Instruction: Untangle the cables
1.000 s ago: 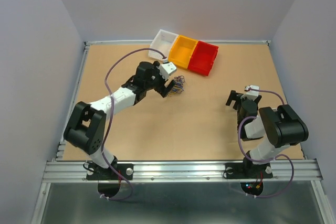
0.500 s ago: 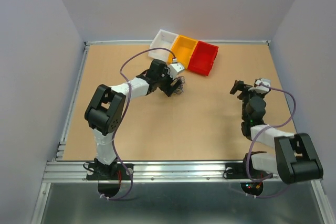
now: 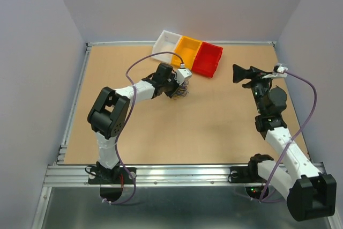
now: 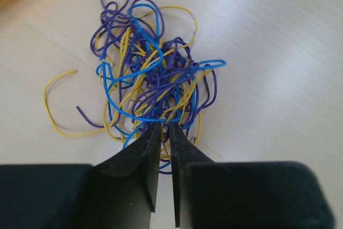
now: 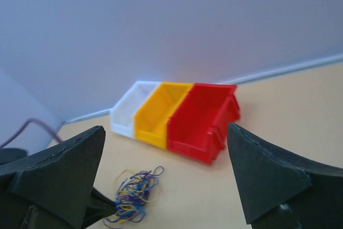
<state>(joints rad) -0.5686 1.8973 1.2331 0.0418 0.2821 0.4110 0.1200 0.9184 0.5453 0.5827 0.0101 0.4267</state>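
My left gripper (image 4: 163,128) has just narrowed to a slit at the cables' (image 4: 153,73) edge, grip unconfirmed; right gripper (image 5: 166,131) gapes empty.

Cables (image 4: 153,79): on the table (image 3: 214,127), just in front of the bins (image 3: 187,53).
Bins: in a row, far side of the table.
Left gripper (image 4: 164,132): at the cables' edge.
Right gripper (image 3: 236,74): well apart, off to the right.

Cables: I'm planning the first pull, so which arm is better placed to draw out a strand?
Left. The left gripper sits at the near edge of the cables, jaws nearly closed over strands; the right gripper hangs open, well off to the side.
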